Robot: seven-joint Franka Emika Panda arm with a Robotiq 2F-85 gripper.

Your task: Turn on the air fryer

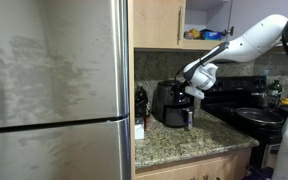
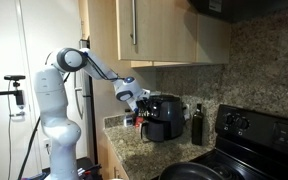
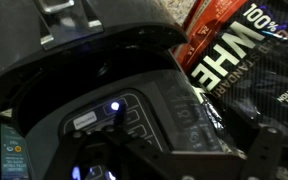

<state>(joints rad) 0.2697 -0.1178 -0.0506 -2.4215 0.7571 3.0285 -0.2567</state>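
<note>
The air fryer (image 1: 170, 104) is a squat glossy black appliance on the granite counter, seen in both exterior views (image 2: 165, 118). My gripper (image 1: 191, 91) hovers at its upper front edge, just below the top (image 2: 139, 106). In the wrist view the air fryer's sloped touch panel (image 3: 134, 115) fills the middle, with a small blue light (image 3: 112, 107) glowing on it. The gripper (image 3: 184, 142) is open and empty, its dark fingers framing the panel from below, and the left finger lies close to the blue light. Whether a finger touches the panel I cannot tell.
A black and red bag (image 3: 234, 50) stands right beside the fryer. A slim dark bottle (image 2: 196, 124) and the black stove (image 2: 259, 135) are nearby. A steel fridge (image 1: 54, 90) stands beside the counter, and wooden cabinets (image 2: 154, 30) hang above it.
</note>
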